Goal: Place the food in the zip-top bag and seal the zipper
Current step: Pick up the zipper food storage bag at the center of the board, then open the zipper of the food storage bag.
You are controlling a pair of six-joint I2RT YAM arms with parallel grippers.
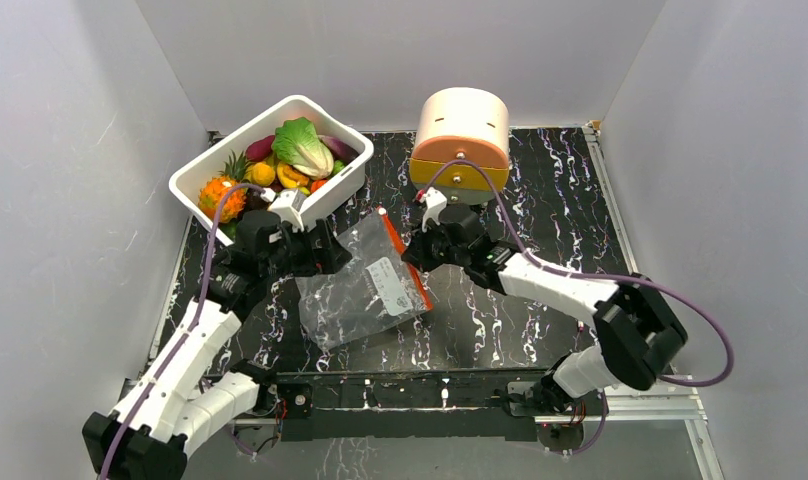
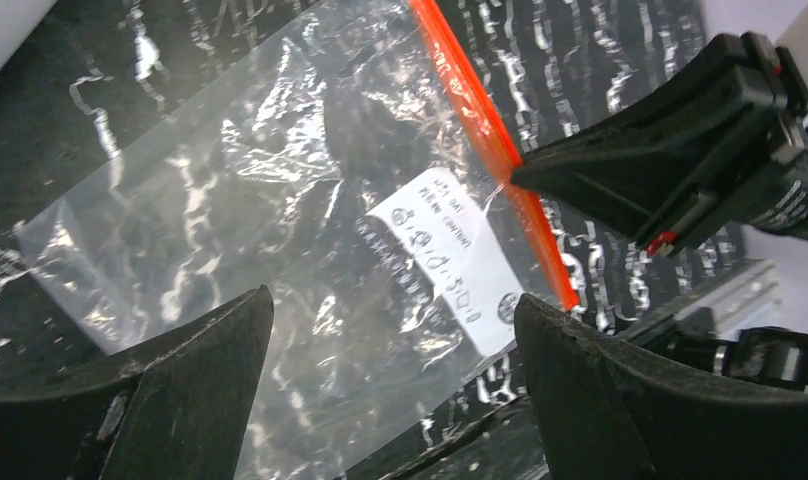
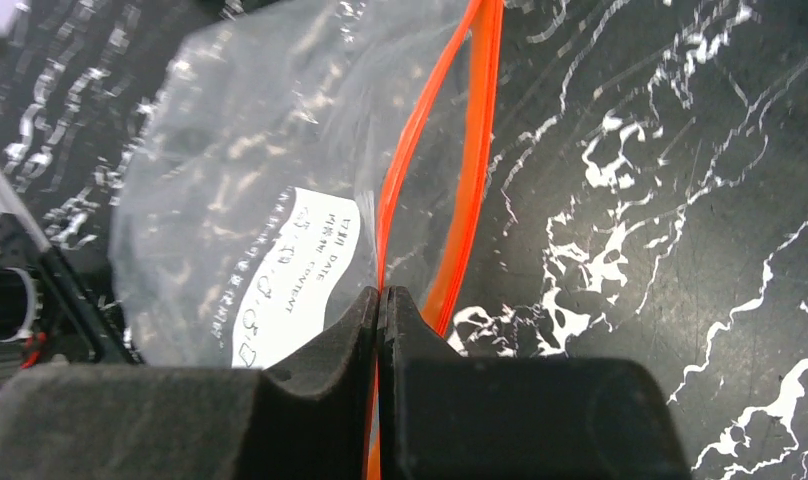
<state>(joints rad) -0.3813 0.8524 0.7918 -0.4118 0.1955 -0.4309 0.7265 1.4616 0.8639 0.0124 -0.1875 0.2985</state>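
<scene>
The clear zip-top bag point(image 1: 365, 285) is held up by its zipper edge over the black marbled table, its white label point(image 2: 460, 255) facing up. Its orange-red zipper point(image 1: 405, 262) runs along the right edge, and in the right wrist view the two strips stand parted. My right gripper point(image 3: 380, 293) is shut on the nearer strip of the zipper point(image 3: 405, 170). My left gripper point(image 2: 390, 330) hangs open over the bag point(image 2: 250, 200) near its left side, holding nothing. The food point(image 1: 280, 170), with a leafy lettuce point(image 1: 302, 145) on top, sits in the white tub behind the left arm.
The white tub point(image 1: 195, 180) stands at the back left, tilted against the wall. A round cream-and-orange drawer box point(image 1: 462, 140) stands at the back, just behind my right gripper point(image 1: 420, 245). White walls close in both sides. A metal rail point(image 1: 440, 385) runs along the near edge.
</scene>
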